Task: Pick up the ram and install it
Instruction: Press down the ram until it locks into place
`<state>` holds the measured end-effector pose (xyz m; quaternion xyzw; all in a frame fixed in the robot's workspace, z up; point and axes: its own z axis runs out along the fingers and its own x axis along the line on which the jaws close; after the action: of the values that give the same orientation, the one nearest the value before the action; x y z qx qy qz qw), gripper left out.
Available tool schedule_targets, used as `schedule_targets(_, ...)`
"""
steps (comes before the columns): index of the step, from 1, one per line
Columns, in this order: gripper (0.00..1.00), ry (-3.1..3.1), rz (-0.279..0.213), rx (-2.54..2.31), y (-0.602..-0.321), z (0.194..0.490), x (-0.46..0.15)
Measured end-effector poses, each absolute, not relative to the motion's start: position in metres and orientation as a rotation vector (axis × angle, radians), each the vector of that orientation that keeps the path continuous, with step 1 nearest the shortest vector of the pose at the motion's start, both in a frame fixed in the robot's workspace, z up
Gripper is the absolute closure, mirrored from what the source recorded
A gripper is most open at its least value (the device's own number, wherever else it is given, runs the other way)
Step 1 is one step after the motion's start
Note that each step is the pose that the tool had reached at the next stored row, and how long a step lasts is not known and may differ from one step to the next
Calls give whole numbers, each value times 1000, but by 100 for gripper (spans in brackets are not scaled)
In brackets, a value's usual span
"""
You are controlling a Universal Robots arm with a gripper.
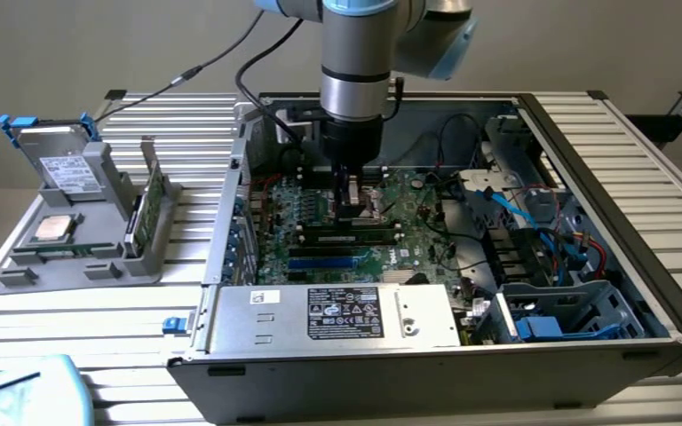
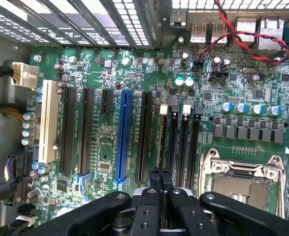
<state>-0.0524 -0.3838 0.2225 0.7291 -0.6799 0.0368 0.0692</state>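
The ram (image 1: 344,236), a long dark-green stick with black chips, lies along a memory slot on the motherboard (image 1: 418,226) inside the open computer case. My gripper (image 1: 347,211) hangs straight down over the board just behind the stick, shut with nothing between its fingers. Whether the tips touch the stick I cannot tell. In the wrist view the shut gripper (image 2: 160,173) sits over the row of black memory slots (image 2: 179,140) beside the empty processor socket (image 2: 242,184). From here the ram is seen edge-on and is hard to make out.
A grey fixture (image 1: 75,257) on the exterior view's left holds another green stick (image 1: 148,209), a silver processor chip (image 1: 53,228) and a drive (image 1: 67,169). The power supply (image 1: 341,315) lines the case front. Cables and a drive cage (image 1: 567,302) crowd the exterior view's right.
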Motion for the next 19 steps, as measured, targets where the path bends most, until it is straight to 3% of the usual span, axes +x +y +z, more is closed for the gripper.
schedule_targets(19,90,-2013,73,2197,-387,253,-30)
